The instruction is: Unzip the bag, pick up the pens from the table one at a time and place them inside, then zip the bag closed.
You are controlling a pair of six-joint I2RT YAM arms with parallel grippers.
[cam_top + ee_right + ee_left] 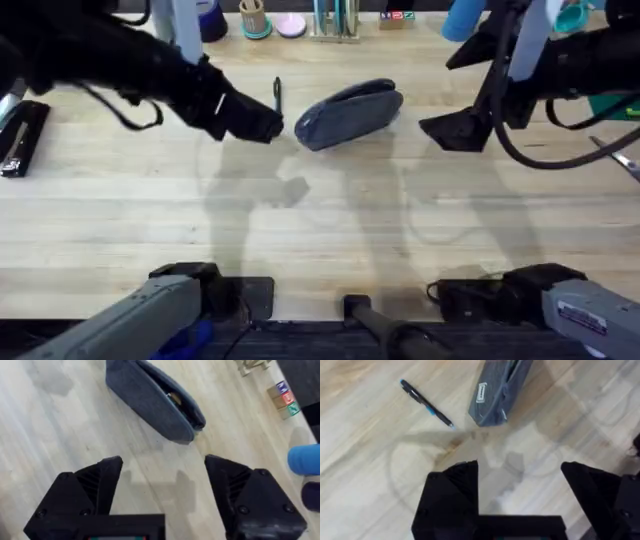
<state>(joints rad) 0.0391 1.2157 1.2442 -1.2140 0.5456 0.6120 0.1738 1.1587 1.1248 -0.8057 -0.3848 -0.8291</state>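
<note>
Soft grey-blue fabric bag (349, 113) lies unzipped beside a thin black pen (277, 95) on the grained wooden surface (320, 220); both end effectors, left (520, 485) and right (162, 485), gape empty.

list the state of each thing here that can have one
bag: lying on the table, zipper open
pen: lying flat on the table beside the bag, not held
left end effector: open, empty, above the table
right end effector: open, empty, near the bag

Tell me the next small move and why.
Probably move the left gripper toward the pen and lower over it. The bag looks already unzipped, the pen lies on the table beside it, and both grippers are open and hold nothing.
</note>
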